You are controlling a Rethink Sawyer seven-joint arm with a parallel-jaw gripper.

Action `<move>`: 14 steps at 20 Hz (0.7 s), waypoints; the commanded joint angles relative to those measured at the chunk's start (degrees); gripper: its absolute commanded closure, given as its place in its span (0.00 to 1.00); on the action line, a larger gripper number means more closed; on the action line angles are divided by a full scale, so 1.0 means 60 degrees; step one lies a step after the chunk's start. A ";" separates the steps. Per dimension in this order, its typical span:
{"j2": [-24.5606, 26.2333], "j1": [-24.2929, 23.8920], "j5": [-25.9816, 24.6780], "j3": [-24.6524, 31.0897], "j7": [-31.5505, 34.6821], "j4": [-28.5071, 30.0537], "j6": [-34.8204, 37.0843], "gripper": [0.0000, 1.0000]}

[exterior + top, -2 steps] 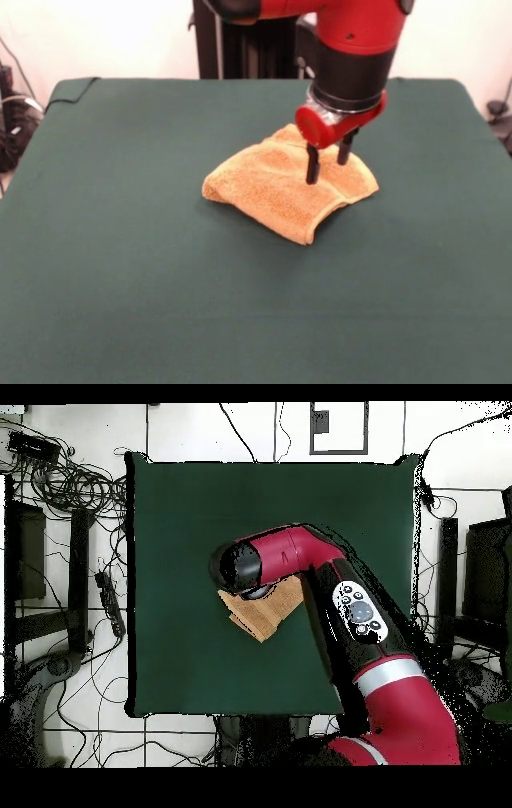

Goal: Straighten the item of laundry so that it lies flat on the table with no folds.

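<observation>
On table [120, 304] | towel [272, 188] folded, bunched | tool [328, 164] above, fingers apart

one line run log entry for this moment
gripper: open, fingers apart above towel | item: orange-tan terry towel, folded and bunched | surface: dark green cloth table | task: not flat yet

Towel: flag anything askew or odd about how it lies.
The towel is bunched and folded over itself mid-table, edges curling, not flat. The open pincer hangs at its right part.
</observation>
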 commanded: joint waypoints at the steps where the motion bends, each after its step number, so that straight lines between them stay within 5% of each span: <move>1: 0.0508 -0.0018 -0.0484 0.0404 -0.1237 0.1225 -0.0728 0.00; 14: 0.0445 -0.0026 -0.0380 0.0149 -0.0208 0.2245 -0.0958 0.00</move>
